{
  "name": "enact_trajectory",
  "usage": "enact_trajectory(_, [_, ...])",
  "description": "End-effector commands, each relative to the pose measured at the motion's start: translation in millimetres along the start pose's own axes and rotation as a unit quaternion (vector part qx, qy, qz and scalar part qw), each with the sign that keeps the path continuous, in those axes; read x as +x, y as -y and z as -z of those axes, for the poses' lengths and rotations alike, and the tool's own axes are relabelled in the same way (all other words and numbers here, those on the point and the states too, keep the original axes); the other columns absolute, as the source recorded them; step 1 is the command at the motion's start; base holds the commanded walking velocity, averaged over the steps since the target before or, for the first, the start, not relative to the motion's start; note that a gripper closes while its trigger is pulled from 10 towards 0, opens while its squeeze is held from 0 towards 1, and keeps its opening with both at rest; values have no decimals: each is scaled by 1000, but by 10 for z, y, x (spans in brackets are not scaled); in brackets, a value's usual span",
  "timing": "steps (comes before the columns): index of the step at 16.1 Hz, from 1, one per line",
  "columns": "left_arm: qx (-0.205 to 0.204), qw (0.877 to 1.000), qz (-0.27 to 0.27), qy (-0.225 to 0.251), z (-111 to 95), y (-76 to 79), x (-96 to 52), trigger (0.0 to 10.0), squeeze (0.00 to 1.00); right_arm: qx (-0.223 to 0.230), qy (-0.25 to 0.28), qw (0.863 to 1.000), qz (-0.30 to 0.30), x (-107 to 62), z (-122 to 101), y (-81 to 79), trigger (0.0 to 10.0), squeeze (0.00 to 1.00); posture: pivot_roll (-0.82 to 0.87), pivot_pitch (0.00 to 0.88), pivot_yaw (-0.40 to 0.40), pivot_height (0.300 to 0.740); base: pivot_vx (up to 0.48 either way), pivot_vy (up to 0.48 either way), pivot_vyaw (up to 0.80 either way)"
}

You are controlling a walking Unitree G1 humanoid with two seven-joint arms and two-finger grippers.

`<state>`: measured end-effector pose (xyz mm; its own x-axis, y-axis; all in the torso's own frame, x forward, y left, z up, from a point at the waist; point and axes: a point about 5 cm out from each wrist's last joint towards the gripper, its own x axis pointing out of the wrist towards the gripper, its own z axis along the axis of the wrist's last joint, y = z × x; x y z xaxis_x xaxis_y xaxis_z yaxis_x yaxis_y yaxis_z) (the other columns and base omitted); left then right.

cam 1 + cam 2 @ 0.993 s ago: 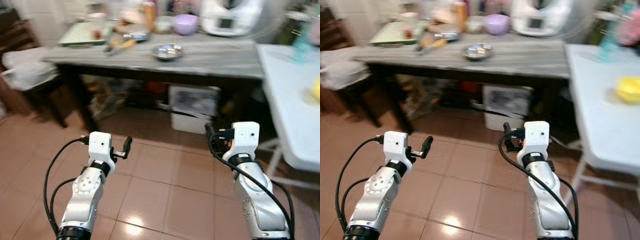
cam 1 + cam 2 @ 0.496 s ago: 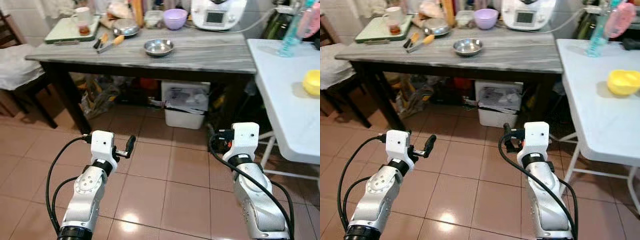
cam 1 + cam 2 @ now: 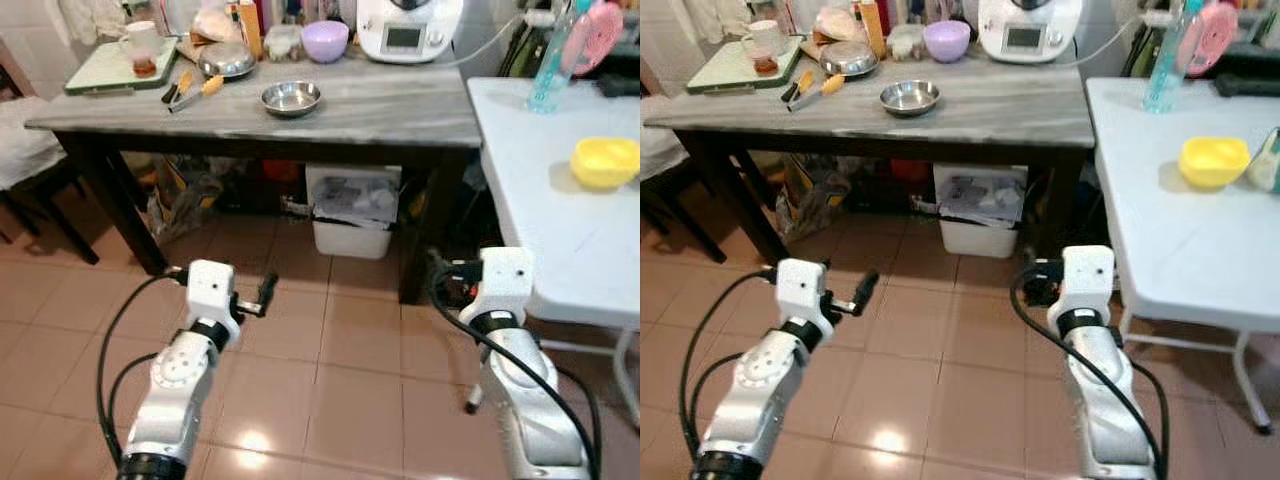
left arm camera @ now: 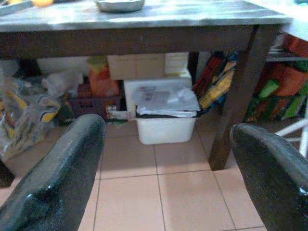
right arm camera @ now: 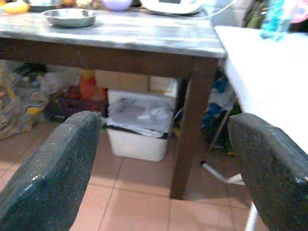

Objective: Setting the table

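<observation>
Progress is looking like basically zero so far. Both arms are hanging out over the tiled floor (image 3: pixel 330 380), short of the grey bench (image 3: pixel 380 105). Left tool (image 4: pixel 168 163) is sitting spread wide with nothing between its fingers, and right tool (image 5: pixel 163 163) is spread and empty too. Steel bowl (image 3: pixel 291 97) is sitting near the middle of the grey bench, with a purple bowl (image 3: pixel 325 40) further back and what I'm guessing are tongs (image 3: pixel 185 90) to the steel bowl's left, hard to tell at this size. Yellow bowl (image 3: pixel 605 160) is already sitting on the white bench (image 3: pixel 560 240) on the right. Everything else is looking untouched, so all the fetching and placing is still waiting.
</observation>
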<state>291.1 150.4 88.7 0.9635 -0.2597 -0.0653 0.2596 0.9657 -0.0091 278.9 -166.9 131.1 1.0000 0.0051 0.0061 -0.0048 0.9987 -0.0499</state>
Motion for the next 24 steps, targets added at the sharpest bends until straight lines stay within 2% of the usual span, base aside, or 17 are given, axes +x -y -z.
enact_trajectory(1, [1, 1000, -4, -3, 1, -44, -17, 10000, 0, 3, 9, 1000, -10, 7, -40, -58, 10000, 0, -69, 69, 60, 740, 0, -375, 0])
enact_trajectory(15, [2, 1000, -1, -7, 22, -18, -29, 10000, 0, -1, 14, 1000, -8, 28, -54, -52, 10000, 0, -67, 70, 58, 740, 0, -378, 0])
enact_trajectory(21, [22, 999, -38, 21, -43, -65, -6, 10000, 0, -3, 11, 1000, -9, 14, -36, -57, 10000, 0, -68, 71, 59, 740, 0, 0, 0])
enact_trajectory(22, [-1, 999, -31, 19, -46, -70, -4, 10000, 0, -4, 12, 1000, -9, 10, -42, -57, 10000, 0, -70, 74, 59, 740, 0, 0, 0])
enact_trajectory(24, [-20, 999, -18, 24, -62, -51, -2, 10000, 0, -5, 12, 1000, -8, 8, -39, -49, 10000, 0, -70, 74, 59, 740, 0, 0, 0])
